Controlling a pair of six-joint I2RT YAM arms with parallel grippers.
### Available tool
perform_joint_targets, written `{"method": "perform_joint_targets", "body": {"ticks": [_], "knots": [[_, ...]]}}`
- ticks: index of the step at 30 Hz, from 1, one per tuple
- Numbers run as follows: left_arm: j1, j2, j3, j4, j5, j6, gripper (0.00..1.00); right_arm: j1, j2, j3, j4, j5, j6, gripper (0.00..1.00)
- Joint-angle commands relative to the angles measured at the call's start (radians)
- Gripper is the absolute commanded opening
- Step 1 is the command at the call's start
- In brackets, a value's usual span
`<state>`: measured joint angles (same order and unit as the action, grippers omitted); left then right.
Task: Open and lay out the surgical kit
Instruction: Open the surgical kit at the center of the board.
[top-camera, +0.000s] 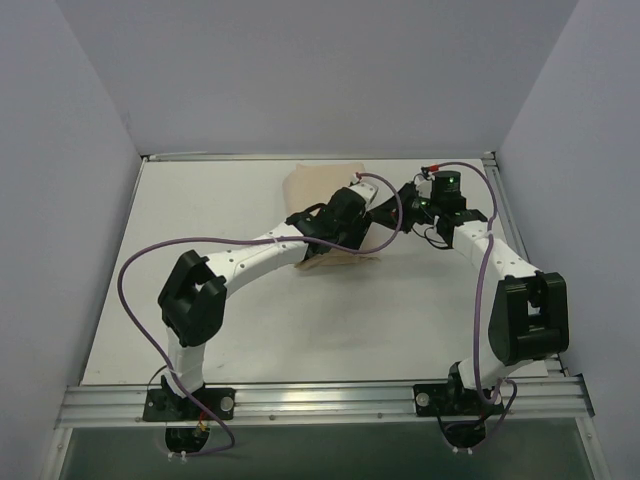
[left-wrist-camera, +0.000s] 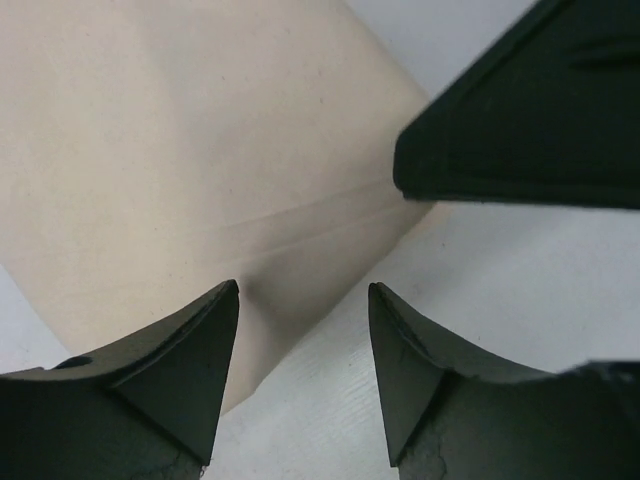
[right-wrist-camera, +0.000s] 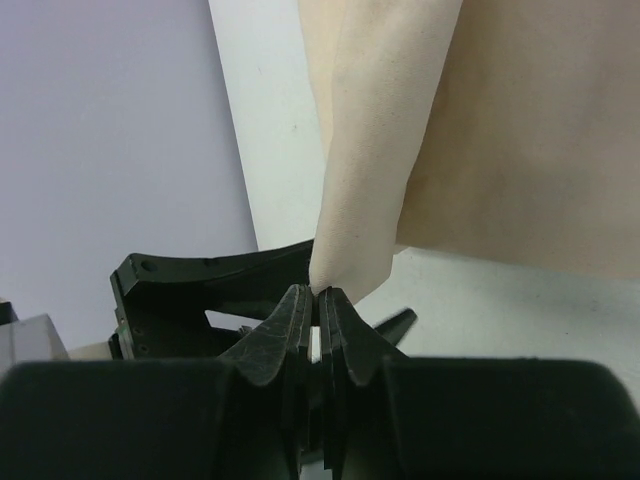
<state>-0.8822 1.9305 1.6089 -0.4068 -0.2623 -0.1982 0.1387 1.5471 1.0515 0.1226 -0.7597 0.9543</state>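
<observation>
The beige cloth wrap (top-camera: 318, 186) lies at the back middle of the white table, partly hidden by both arms. In the left wrist view the cloth (left-wrist-camera: 190, 150) fills the upper left, with its edge running between my open left gripper (left-wrist-camera: 303, 300), whose fingers hover just above it and hold nothing. My right gripper (right-wrist-camera: 317, 297) is shut on a corner fold of the cloth (right-wrist-camera: 370, 180) and holds it lifted. The right gripper's finger (left-wrist-camera: 530, 110) shows in the left wrist view at the upper right. The steel tray and the forceps are hidden.
White table (top-camera: 300, 320) with a metal rail along the near edge (top-camera: 320, 400) and grey walls on the left, right and back. Both arms meet over the cloth at the back middle, their grippers close together.
</observation>
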Motion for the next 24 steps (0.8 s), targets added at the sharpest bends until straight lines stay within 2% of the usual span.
{"method": "perform_joint_targets", "body": {"ticks": [1,5,7,10,11,13,14,15,17,21,24], "knots": [[-0.001,0.012,0.085,0.030,-0.075,-0.003,0.61,0.010,-0.050,-0.008,0.020,-0.020,0.018,0.00],[0.015,0.024,0.114,0.014,-0.097,-0.026,0.37,0.012,-0.047,-0.013,0.014,-0.026,0.015,0.00],[0.022,0.036,0.132,-0.009,-0.095,-0.027,0.30,0.012,-0.048,-0.013,0.014,-0.029,0.015,0.00],[0.048,0.045,0.154,-0.032,-0.072,-0.030,0.07,0.012,-0.042,0.002,0.014,-0.032,0.008,0.00],[0.058,0.035,0.154,-0.032,-0.068,-0.032,0.02,0.010,-0.036,0.008,0.008,-0.032,0.001,0.07],[0.074,0.015,0.138,-0.036,-0.057,-0.032,0.02,-0.005,-0.028,0.053,-0.032,-0.011,-0.061,0.36],[0.084,-0.019,0.129,-0.040,-0.051,-0.038,0.02,-0.010,-0.022,0.077,-0.102,0.008,-0.093,0.61],[0.115,-0.040,0.096,-0.043,-0.043,-0.047,0.02,-0.014,-0.018,0.103,-0.145,0.028,-0.129,0.74],[0.152,-0.114,0.057,-0.052,-0.026,-0.073,0.02,-0.019,0.008,0.198,-0.274,0.091,-0.240,0.90],[0.291,-0.258,-0.050,-0.084,0.015,-0.159,0.02,-0.004,0.076,0.323,-0.406,0.140,-0.385,0.90],[0.400,-0.375,-0.147,-0.087,0.023,-0.196,0.02,0.053,0.129,0.386,-0.478,0.195,-0.481,0.81]]}}
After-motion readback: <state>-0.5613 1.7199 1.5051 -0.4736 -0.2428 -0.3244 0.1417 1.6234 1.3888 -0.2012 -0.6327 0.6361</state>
